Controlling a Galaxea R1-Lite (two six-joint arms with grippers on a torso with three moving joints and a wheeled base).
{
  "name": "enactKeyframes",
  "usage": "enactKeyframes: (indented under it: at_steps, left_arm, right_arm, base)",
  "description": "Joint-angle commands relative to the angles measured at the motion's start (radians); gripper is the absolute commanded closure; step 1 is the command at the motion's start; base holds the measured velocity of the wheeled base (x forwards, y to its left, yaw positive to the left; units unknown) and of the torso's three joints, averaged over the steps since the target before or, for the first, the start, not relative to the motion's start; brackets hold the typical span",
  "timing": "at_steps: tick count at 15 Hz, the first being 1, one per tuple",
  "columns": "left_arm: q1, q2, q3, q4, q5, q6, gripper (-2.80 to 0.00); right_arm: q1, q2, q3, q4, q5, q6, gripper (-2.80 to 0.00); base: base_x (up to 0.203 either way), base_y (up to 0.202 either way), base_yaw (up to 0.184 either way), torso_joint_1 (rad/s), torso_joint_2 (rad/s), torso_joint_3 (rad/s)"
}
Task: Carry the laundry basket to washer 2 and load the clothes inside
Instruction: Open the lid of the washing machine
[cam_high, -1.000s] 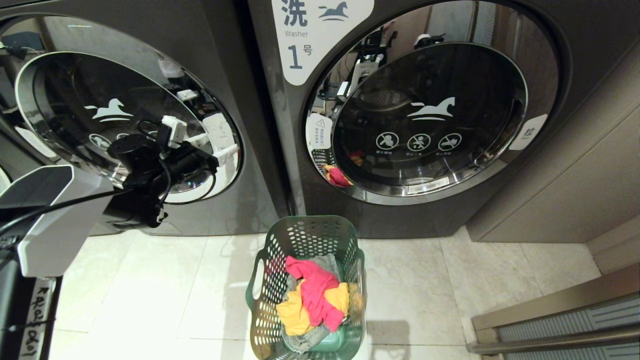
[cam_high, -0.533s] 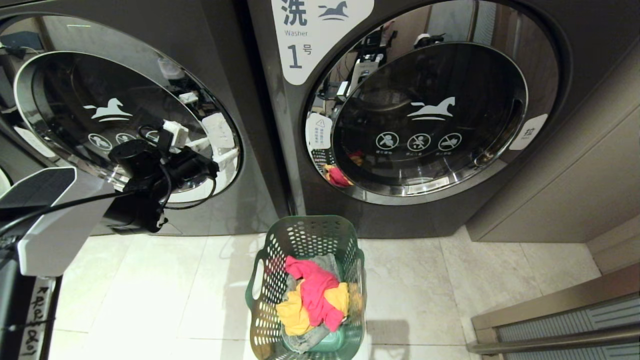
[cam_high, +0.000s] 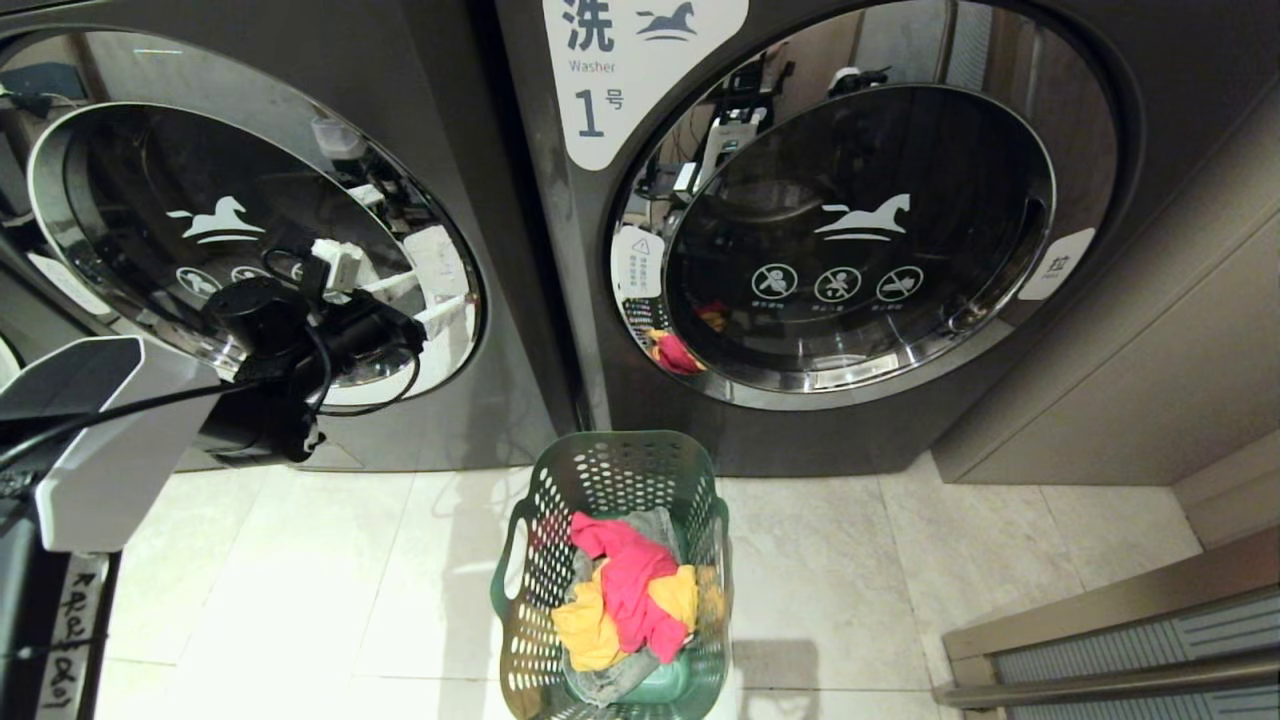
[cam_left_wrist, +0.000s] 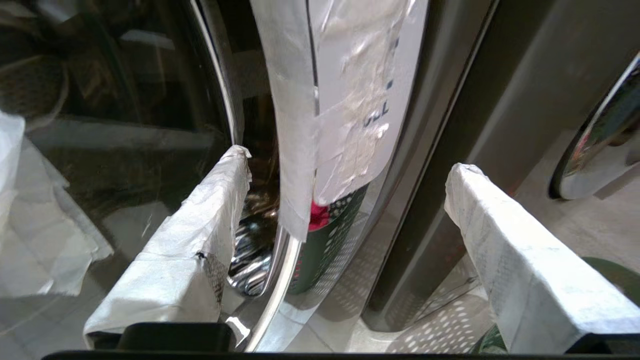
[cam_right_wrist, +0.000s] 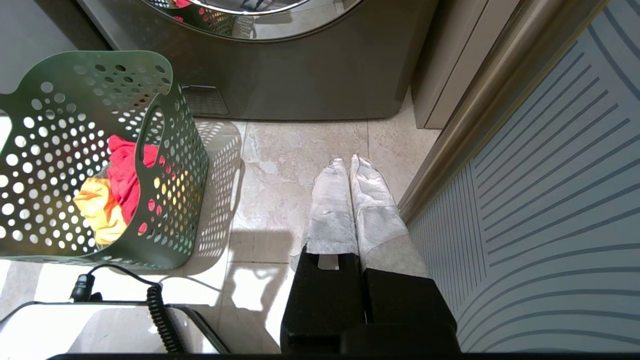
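2 washers (cam_high: 520, 250), 1 basket (cam_high: 610, 480), maybe 3 garments (cam_high: 630, 590); L gripper (cam_high: 390, 285) open.

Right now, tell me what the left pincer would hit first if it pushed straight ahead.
Probably the taped white paper label on the round chrome-rimmed glass door of the left dark grey washer; the open left pincer straddles it, though depth is unclear.

place: laundromat | evidence: numbered front-loading washers (cam_high: 830, 200) side by side, tiled floor (cam_high: 300, 580)
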Motion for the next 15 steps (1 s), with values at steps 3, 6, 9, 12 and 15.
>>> enactKeyframes:
  at_steps: [3, 6, 9, 12, 15]
  left_arm:
    - [0.009, 0.008, -0.011, -0.061, -0.021, -0.079, -2.80]
    - [0.008, 0.008, -0.009, -0.081, -0.050, -0.104, -2.80]
    - [0.003, 0.016, -0.008, -0.099, -0.072, -0.106, -2.80]
    - [0.001, 0.023, -0.009, -0.109, -0.117, -0.108, -2.80]
    - [0.005, 0.044, -0.030, -0.111, -0.136, -0.113, -2.80]
  right_arm:
    - [0.000, 0.001, 0.000, 0.000, 0.000, 0.000, 0.00]
    - [0.000, 0.000, 0.000, 0.000, 0.000, 0.000, 0.00]
    - [0.000, 0.000, 0.000, 0.000, 0.000, 0.000, 0.00]
    - [0.000, 0.000, 0.000, 0.000, 0.000, 0.000, 0.00]
    - [0.000, 0.000, 0.000, -0.001, 0.000, 0.000, 0.00]
  base:
    - [0.000, 0.000, 0.000, 0.000, 0.00, 0.000]
    - [0.000, 0.000, 0.000, 0.000, 0.00, 0.000]
    - [0.000, 0.000, 0.000, 0.000, 0.00, 0.000]
    - [0.000, 0.000, 0.000, 0.000, 0.00, 0.000]
    - [0.000, 0.000, 0.000, 0.000, 0.00, 0.000]
